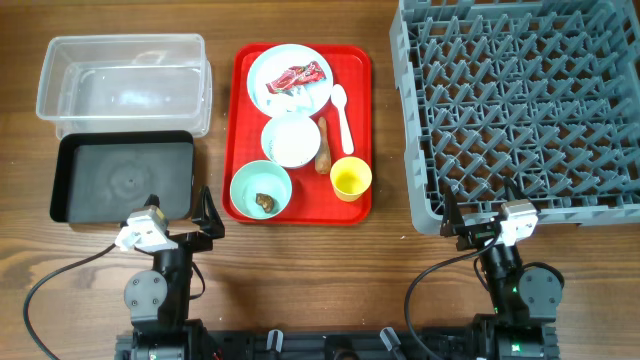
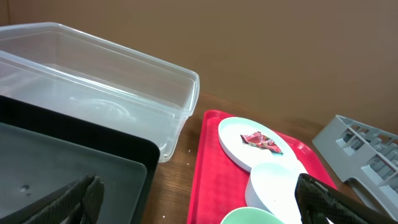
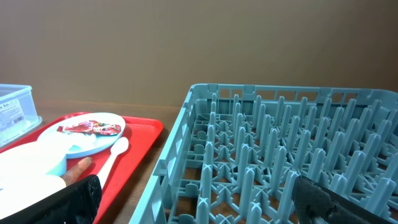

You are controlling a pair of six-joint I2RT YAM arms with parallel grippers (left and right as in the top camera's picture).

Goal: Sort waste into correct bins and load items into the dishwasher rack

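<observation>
While the left gripper stands wide open and empty by the near edge of the black tub, the clear tub lies just behind that tub. On the red tray, the crumpled wrapper lies on the plate at the far edge. The white spoon lies along the right edge, its bowl end pointing away. The right gripper, also spread and empty, is at the near left corner of the dishwasher rack.

Red tray, yellow cup, grey rack
</observation>
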